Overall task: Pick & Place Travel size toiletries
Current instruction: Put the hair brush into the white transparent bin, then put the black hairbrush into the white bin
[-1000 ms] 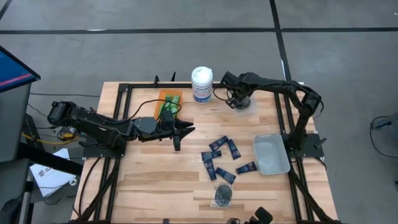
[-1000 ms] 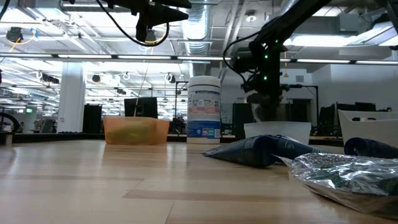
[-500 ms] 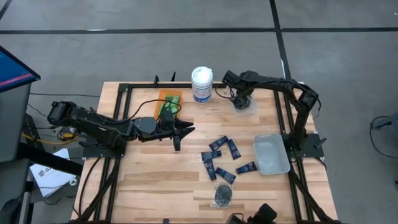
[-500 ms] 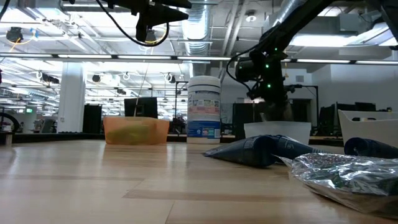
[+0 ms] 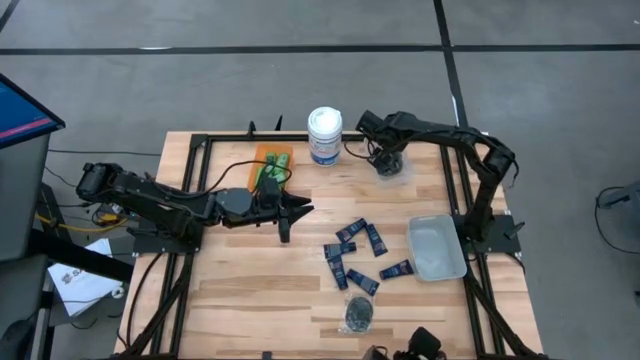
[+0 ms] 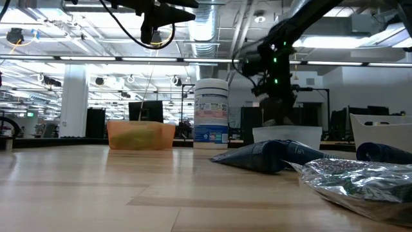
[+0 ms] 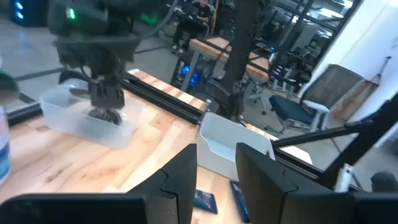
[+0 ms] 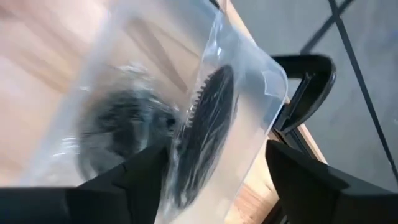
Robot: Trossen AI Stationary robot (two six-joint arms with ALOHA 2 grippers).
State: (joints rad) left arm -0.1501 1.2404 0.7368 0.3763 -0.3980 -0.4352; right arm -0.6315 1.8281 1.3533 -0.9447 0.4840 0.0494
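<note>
Right claw (image 5: pixel 388 160) now spread over bagged disc (image 8: pixel 205 134) (bin-side).

A pale wooden bench (image 5: pixel 250 290) with a black frame carries everything. At its far edge stand an orange bin (image 5: pixel 272 163) of green bottles, a white canister (image 5: pixel 324 135) and a small clear bin (image 5: pixel 391 165). A larger white bin (image 5: pixel 436 248) sits at the right. Navy tubes (image 5: pixel 356 250) lie scattered mid-bench, with a packeted black disc (image 5: pixel 359 315) nearer.
</note>
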